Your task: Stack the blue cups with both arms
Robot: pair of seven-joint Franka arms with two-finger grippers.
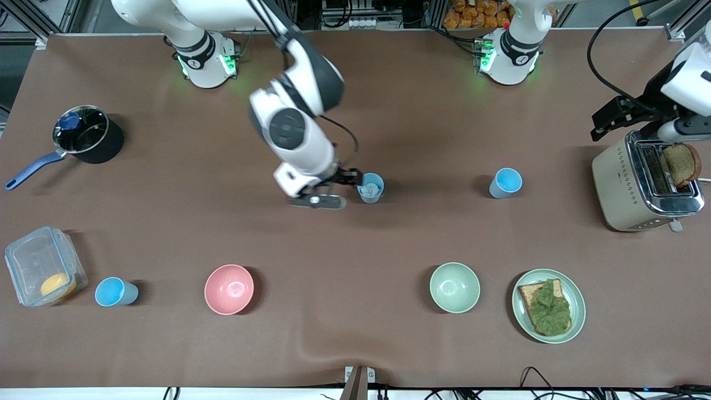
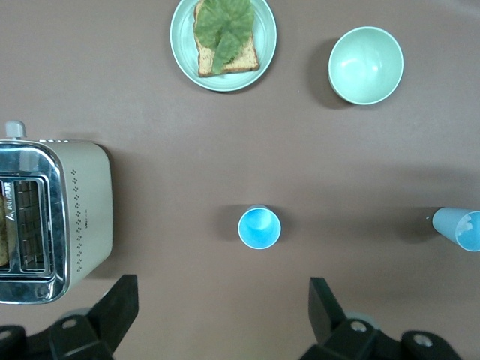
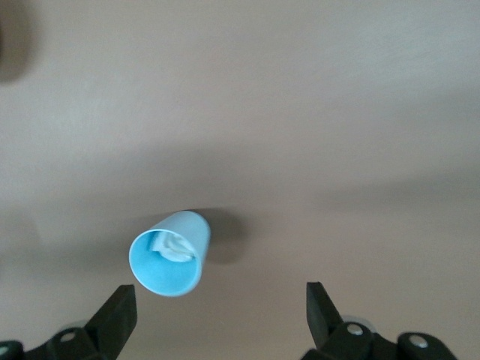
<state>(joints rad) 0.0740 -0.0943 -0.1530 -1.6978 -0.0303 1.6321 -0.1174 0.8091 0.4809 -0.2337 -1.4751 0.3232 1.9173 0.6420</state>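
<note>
We are looking at a table (image 1: pixel 389 344) lying under a brown cloth, which is wrinkling slightly at the edge nearest the front camera. Even light is falling from overhead, throwing soft shadows beside whatever is standing on the cloth. Aluminium framing (image 1: pixel 50 16) is running along the edge where the bases are mounted, and black cables (image 1: pixel 605 61) are trailing onto the cloth at the left arm's end. More cables (image 1: pixel 533 383) are hanging off the edge nearest the front camera.
</note>
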